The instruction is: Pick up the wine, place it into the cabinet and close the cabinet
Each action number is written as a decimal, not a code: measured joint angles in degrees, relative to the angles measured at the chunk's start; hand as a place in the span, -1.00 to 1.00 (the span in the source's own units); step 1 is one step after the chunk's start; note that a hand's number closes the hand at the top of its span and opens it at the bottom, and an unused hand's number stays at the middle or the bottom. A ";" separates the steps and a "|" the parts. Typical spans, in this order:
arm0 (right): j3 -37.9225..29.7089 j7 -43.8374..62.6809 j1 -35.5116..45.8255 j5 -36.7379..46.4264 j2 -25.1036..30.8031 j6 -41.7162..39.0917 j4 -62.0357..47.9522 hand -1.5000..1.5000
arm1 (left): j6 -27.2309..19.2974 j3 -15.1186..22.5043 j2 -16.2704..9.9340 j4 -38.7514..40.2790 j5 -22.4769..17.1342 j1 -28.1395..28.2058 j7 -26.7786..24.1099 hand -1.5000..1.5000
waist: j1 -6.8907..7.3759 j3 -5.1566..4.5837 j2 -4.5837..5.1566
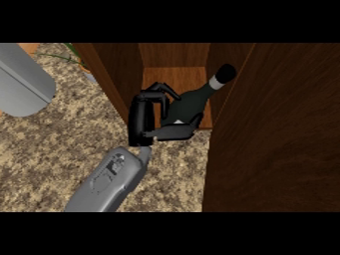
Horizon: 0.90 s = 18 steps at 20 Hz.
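- Left hand [144, 119] curled round the lower body of the wine [198, 97], fingers over the far side and thumb under the near side.
- Wine bottle tilted, neck toward the far right, held in the mouth of the cabinet [118, 74] over the front edge of its floor.
- Likely trouble on release: with the bottle this tilted, could topple or roll back out onto the surface [33, 164] if let go before the base sits flat.
- Could also catch: neck close to the open door [283, 139] on the right, so pushing further in might knock it against the wood.
- Closing too soon would risk the door striking a bottle left at the front edge.
- Base of the bottle hidden behind the thumb and palm; cannot tell whether resting on the cabinet floor or hanging just above it.
- Cabinet's depth and back wall visible behind the bottle; door cut off at the right edge, no handle visible.
- Grey rounded object [10, 79] at the surface's far left corner, cut off, not identifiable; green leaves [75, 56] just beside it.
- Right hand nowhere in view.
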<state>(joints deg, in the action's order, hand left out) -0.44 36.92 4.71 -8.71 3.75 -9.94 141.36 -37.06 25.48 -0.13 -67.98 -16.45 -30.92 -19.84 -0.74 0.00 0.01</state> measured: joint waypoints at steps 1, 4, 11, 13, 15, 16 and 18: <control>0.20 0.27 0.46 0.03 -0.13 0.29 -0.08 -1.00 | 0.02 -0.11 0.02 0.78 -0.82 -0.30 -0.59 1.00 | 0.00 0.00 0.01; -0.44 -1.31 -1.11 -0.14 -0.17 -0.66 -0.09 -1.00 | 0.98 -1.92 0.05 2.40 -1.40 -0.98 -2.01 1.00 | 0.03 0.00 -0.01; 0.38 -0.55 -0.42 -0.02 -0.58 0.18 -0.15 -1.00 | 3.58 -5.71 -0.26 7.57 -3.44 -4.32 -2.92 1.00 | 0.09 0.00 0.00; 0.79 -0.81 -0.78 -0.02 -0.83 0.05 -0.22 -1.00 | 4.58 -6.54 -0.12 9.28 -3.84 -5.42 -2.89 1.00 | 0.04 0.00 0.01; 0.22 -0.84 -0.42 -0.07 -0.71 0.08 -0.31 -1.00 | 6.48 -8.82 -0.32 12.25 -4.40 -7.78 -2.74 1.00 | -0.04 -0.01 0.05; 0.49 -1.05 -0.31 0.00 -0.91 0.20 -0.40 -1.00 | 6.41 -8.69 -0.23 13.20 -4.85 -8.40 -2.84 1.00 | -0.07 0.00 0.05; -0.04 0.24 0.73 -0.22 -0.50 0.69 -0.22 -1.00 | 6.86 -9.07 -0.15 15.50 -6.02 -9.01 -3.74 1.00 | -0.22 -0.01 0.07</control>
<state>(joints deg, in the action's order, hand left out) -0.48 37.16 5.44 -8.93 3.25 -9.25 141.14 -30.20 16.41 -0.28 -52.48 -22.47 -39.94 -23.58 -0.96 -0.01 0.08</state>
